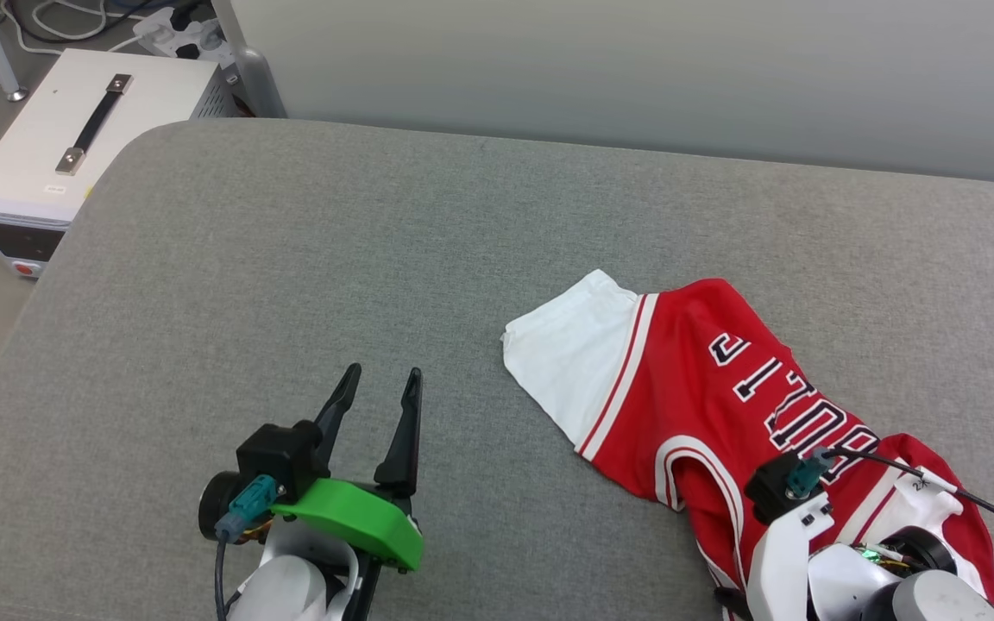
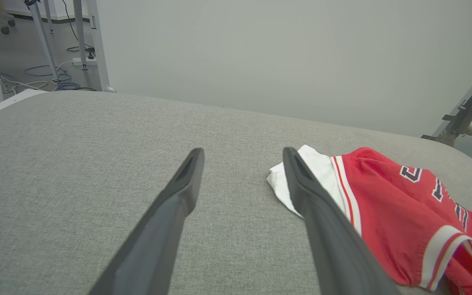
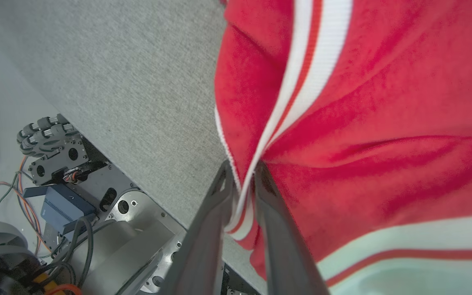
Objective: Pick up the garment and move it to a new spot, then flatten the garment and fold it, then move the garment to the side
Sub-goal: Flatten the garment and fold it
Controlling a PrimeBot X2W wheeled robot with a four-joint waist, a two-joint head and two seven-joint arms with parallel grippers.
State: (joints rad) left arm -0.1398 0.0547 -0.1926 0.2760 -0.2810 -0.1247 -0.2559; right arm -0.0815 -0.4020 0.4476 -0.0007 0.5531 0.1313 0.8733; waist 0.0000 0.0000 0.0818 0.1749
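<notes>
The first step, the pick-up, is judged to be in hand. The garment is bunched at the near right part of the table, with its hem lying short of the near edge. Its striped trim is pinched between the fingers of the right gripper, which is angled down over that edge. A release of the pinch is called for next. The left gripper is held spread and empty above the near left part, pointed at the far edge.
</notes>
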